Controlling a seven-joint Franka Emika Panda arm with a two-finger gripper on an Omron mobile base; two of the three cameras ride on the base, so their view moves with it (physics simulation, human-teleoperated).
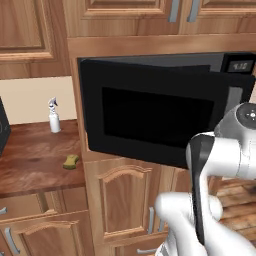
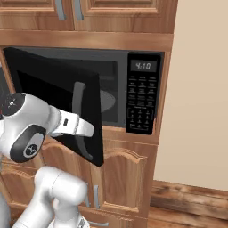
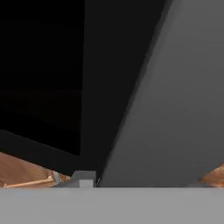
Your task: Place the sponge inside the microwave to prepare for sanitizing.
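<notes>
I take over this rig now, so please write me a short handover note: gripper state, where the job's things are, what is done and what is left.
Gripper: close to the microwave door, near its handle; open or shut cannot be told.
Microwave: door swung open, turntable visible inside.
Sponge: lying on the wooden counter to the left, near the spray bottle, not held.
Done: door opened.
Left: fetch the sponge, put it inside.

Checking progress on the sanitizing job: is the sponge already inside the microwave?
No, the sponge lies on the wooden counter left of the microwave, whose door stands open.
</notes>
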